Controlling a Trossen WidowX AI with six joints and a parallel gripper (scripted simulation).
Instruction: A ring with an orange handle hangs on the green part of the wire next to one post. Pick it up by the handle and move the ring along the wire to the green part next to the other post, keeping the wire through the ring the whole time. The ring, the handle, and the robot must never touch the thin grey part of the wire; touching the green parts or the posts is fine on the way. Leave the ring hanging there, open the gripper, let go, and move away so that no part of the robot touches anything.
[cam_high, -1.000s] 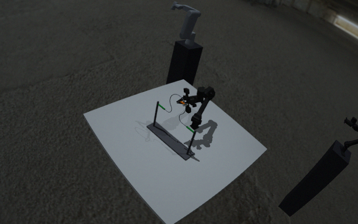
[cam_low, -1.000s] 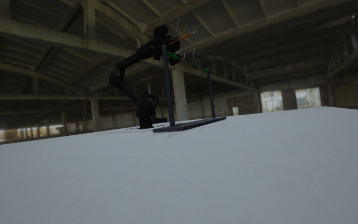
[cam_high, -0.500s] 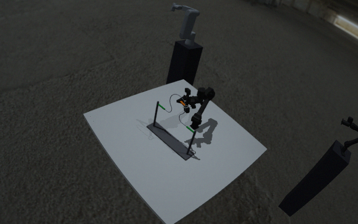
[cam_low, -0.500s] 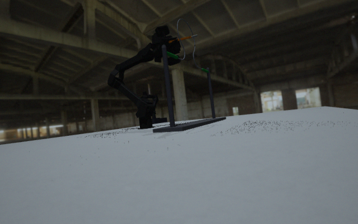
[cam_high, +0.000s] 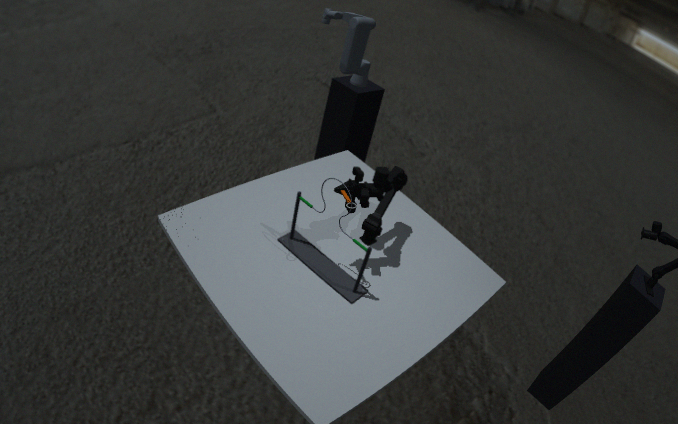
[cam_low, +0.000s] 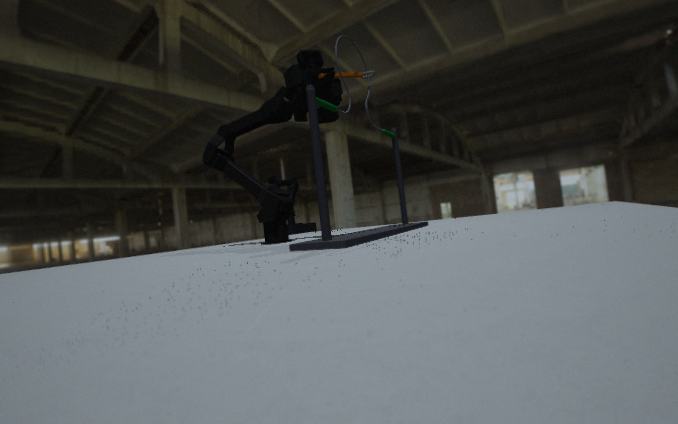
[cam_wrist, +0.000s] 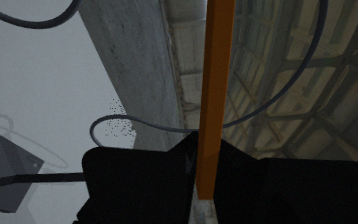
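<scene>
The orange handle (cam_high: 346, 196) (cam_low: 354, 74) (cam_wrist: 217, 75) is between the fingers of my gripper (cam_high: 341, 190) (cam_wrist: 201, 137), which is shut on it. In the exterior view the handle lies nearly level. The ring (cam_high: 355, 206) (cam_low: 373, 74) at its far end appears around the thin grey wire (cam_high: 322, 192) (cam_low: 336, 51) (cam_wrist: 302, 70), on the stretch between the high bend and the right green part (cam_high: 361, 245) (cam_low: 388, 133). The left green part (cam_high: 306, 202) (cam_low: 326, 104) is beyond the wire's dip. Clearance between ring and wire is too small to tell. The ring is outside the wrist view.
The left post (cam_high: 295, 215) (cam_low: 319, 165) and right post (cam_high: 362, 270) (cam_low: 399, 180) stand on a dark base plate (cam_high: 322, 265) (cam_low: 360, 238) on the white table (cam_high: 280, 300) (cam_low: 350, 340). Wire bends pass close to the fingers in the wrist view. Other arms stand on pedestals away from the table.
</scene>
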